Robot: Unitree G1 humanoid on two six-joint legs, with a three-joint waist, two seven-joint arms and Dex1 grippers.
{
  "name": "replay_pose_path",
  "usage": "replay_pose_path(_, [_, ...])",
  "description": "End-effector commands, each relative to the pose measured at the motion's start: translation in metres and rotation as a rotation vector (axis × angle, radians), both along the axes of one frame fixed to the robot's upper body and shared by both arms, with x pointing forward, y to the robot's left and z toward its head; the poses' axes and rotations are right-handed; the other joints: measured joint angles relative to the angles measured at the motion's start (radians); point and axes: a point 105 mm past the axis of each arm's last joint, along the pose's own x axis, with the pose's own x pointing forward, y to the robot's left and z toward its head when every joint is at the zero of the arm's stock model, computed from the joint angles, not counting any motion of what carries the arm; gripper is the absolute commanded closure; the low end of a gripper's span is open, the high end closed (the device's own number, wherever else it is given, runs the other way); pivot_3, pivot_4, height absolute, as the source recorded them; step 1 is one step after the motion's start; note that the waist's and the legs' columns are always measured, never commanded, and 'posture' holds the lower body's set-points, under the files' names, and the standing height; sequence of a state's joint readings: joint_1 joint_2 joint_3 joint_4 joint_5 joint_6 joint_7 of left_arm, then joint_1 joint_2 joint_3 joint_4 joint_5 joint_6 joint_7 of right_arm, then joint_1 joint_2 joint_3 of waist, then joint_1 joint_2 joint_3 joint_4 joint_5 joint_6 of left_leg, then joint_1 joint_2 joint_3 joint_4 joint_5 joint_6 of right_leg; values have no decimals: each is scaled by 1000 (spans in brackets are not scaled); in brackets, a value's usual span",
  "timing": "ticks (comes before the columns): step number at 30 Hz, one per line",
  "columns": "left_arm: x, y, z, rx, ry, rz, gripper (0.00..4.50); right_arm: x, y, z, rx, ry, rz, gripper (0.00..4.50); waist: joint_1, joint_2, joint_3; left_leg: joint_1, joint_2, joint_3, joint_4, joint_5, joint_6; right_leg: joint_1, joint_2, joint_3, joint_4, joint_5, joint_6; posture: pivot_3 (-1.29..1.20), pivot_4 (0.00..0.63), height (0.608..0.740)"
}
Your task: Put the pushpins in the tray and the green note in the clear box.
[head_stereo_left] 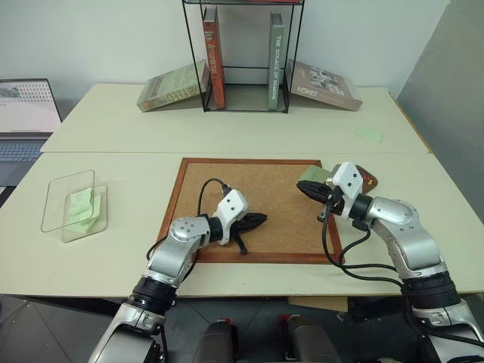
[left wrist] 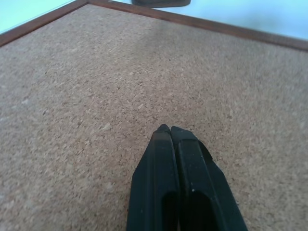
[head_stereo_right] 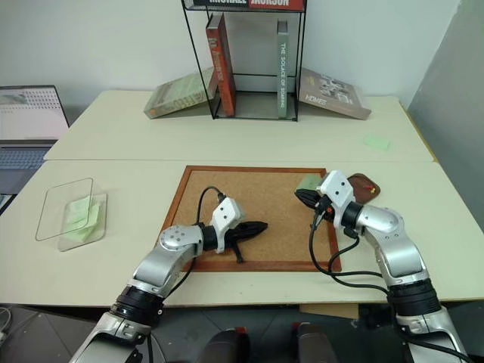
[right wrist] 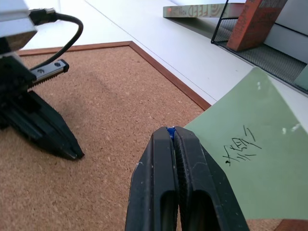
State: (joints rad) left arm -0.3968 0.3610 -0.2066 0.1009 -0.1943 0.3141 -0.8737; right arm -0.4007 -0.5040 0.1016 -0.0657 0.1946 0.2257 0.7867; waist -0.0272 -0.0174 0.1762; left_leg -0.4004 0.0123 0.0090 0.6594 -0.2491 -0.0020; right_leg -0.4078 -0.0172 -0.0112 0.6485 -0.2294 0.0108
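Right wrist view shows the right gripper (right wrist: pixel 171 131) with its two black fingers pressed together, a speck of blue caught at the tips; whether this is a pushpin cannot be determined. The green note (right wrist: pixel 250 159), bearing dark handwriting, lies just beside those fingers, its corner at or under them. In the head views this note (head_stereo_left: pixel 312 175) sits at the far right corner of the cork board (head_stereo_left: pixel 261 189), with the right gripper (head_stereo_left: pixel 302 188) at its near edge. The tray (head_stereo_right: pixel 366 186), a dark brown dish, rests on the table (head_stereo_left: pixel 227 128) just right of the board, partly hidden by the right wrist; a red pin head and a yellow pin head (head_stereo_right: pixel 370 187) are visible in it. The left gripper (head_stereo_left: pixel 261 219) hovers over the near middle of the board, fingers closed on nothing. The clear box (head_stereo_left: pixel 85 214) stands well apart at the left of the table, its lid (head_stereo_left: pixel 68 200) propped upright, with pale green notes (head_stereo_left: pixel 82 206) inside. Another green note (head_stereo_left: pixel 369 134) lies on the far right of the table.
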Motion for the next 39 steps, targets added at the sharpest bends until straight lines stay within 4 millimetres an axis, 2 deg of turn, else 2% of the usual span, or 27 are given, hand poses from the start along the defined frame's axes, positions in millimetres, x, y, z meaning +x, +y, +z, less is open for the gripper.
replay_pose_path(1, [-5,-2,47,-115,-53,-57,4027,-7,10,9,-58,-93,60,4500,0,-2,2,-1,0,0,0,0,0,-1,0,0,0,0,0,0,150,740])
replay_pose_path(8, [-2,1,66,-120,-95,-73,2640,-10,18,3,-125,-126,110,4500,2,-3,3,-1,-1,1,0,0,0,-1,0,1,-1,0,0,0,150,740])
replay_pose_path(18, [5,-17,76,-98,-164,-134,775,-17,28,3,-197,-186,179,4500,5,-5,4,-1,-1,1,0,0,0,-1,-1,0,-1,0,0,0,150,740])
replay_pose_path(20, [6,-22,78,-99,-177,-155,516,-18,30,3,-207,-193,191,4500,6,-5,4,-1,-1,1,0,0,0,-1,-1,0,-1,0,0,0,150,740])
replay_pose_path(24, [10,-31,79,-79,-203,-185,516,-20,32,5,-206,-198,201,4500,9,-6,4,-1,-2,1,1,0,0,-1,-1,0,-1,0,0,0,150,740])
replay_pose_path(31, [18,-18,72,-31,-229,-164,516,-15,31,20,-130,-194,157,4500,9,-6,4,-1,-1,0,0,0,0,-1,-1,0,0,0,0,0,150,740])
replay_pose_path(39, [18,-34,84,-125,-207,-184,516,-20,37,18,-168,-208,200,4500,21,-6,4,-2,-2,1,1,0,0,-1,-1,0,-1,0,0,0,150,740])
